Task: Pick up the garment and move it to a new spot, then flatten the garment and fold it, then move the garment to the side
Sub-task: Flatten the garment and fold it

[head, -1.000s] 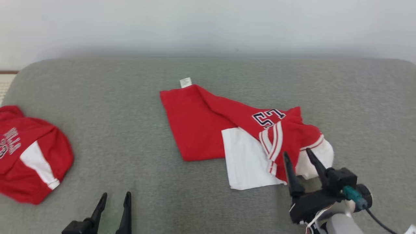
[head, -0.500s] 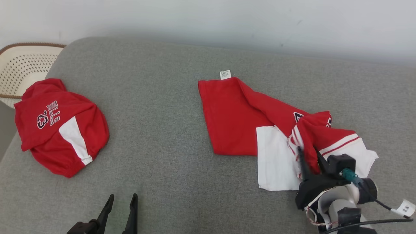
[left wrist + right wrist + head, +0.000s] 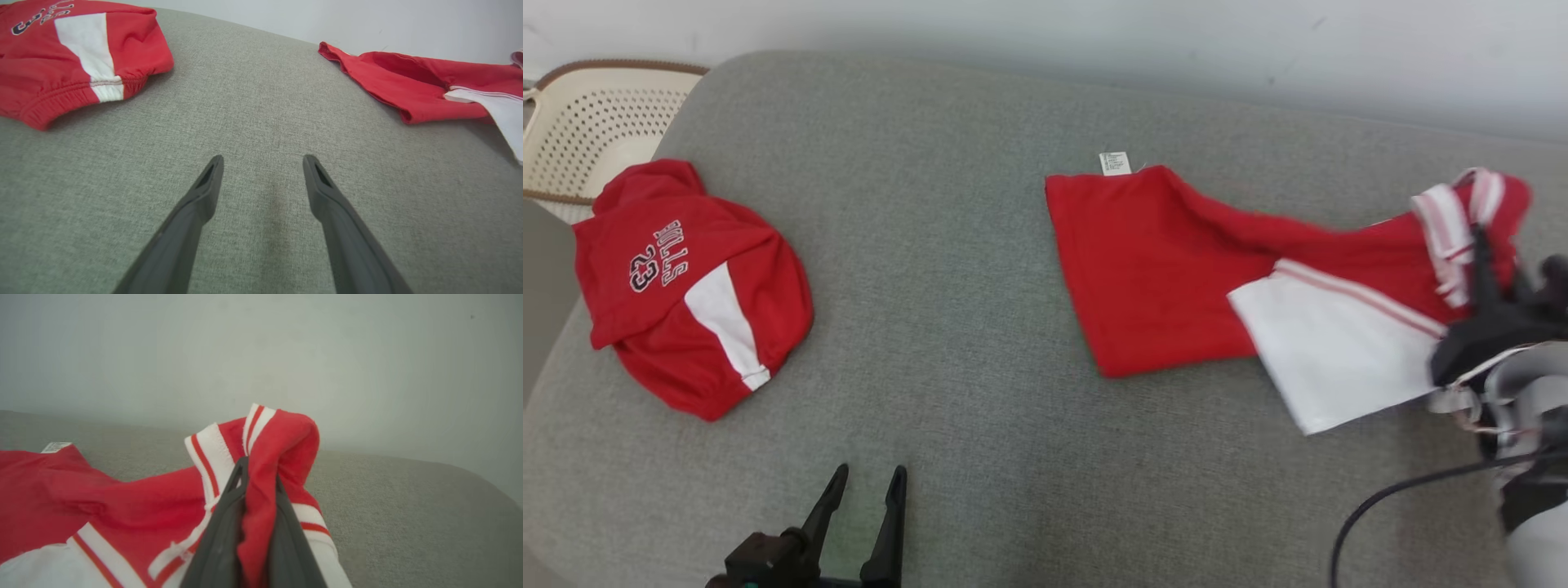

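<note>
Clearly, right wrist view: right pincer (image 3: 260,469) pinching garment (image 3: 122,498) fold; head view blurs grip; left pincer (image 3: 263,159) spread.

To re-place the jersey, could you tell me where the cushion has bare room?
Widest bare cushion: between the folded red garment and the jersey, ahead of the open left gripper. The near strip below the jersey is free too. Crowded: the right end, where the right gripper clamps the jersey.
</note>
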